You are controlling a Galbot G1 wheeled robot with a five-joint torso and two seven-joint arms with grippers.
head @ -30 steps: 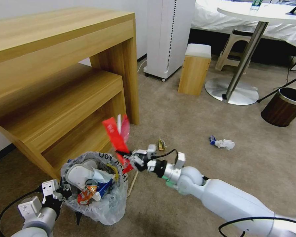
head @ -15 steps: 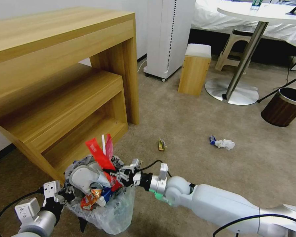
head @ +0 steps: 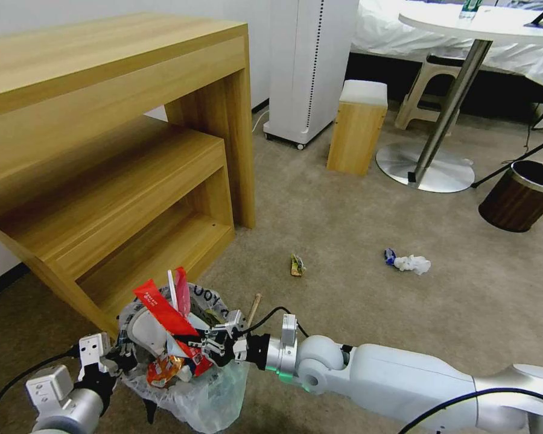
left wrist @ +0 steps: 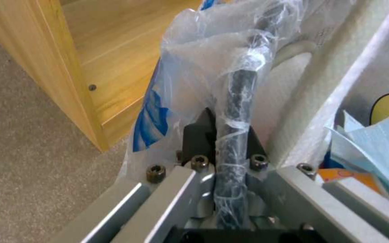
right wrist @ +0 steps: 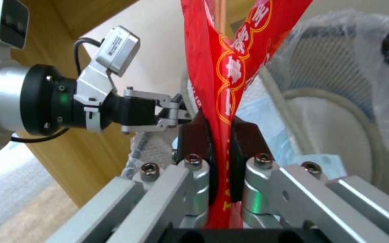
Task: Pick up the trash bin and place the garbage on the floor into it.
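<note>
Head view: right gripper [head: 214, 348], jaws clenched on long red printed wrapper [head: 163, 310], has moved from beside the bin to above it.
Left gripper [head: 119, 355]: jaws grasping plastic-lined dark round trash bin [head: 205, 392] by its rim.
Meaning: release can follow.

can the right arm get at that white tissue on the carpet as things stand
Probably not yet. The right gripper is shut on the red wrapper over the trash bin, so its fingers are occupied. The carpet leading to the white tissue itself looks free of obstacles.

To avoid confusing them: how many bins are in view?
2. The trash bin, gripped at its rim by the left pincer, near the wooden shelf; a brown bin beside the round table's base.
</note>
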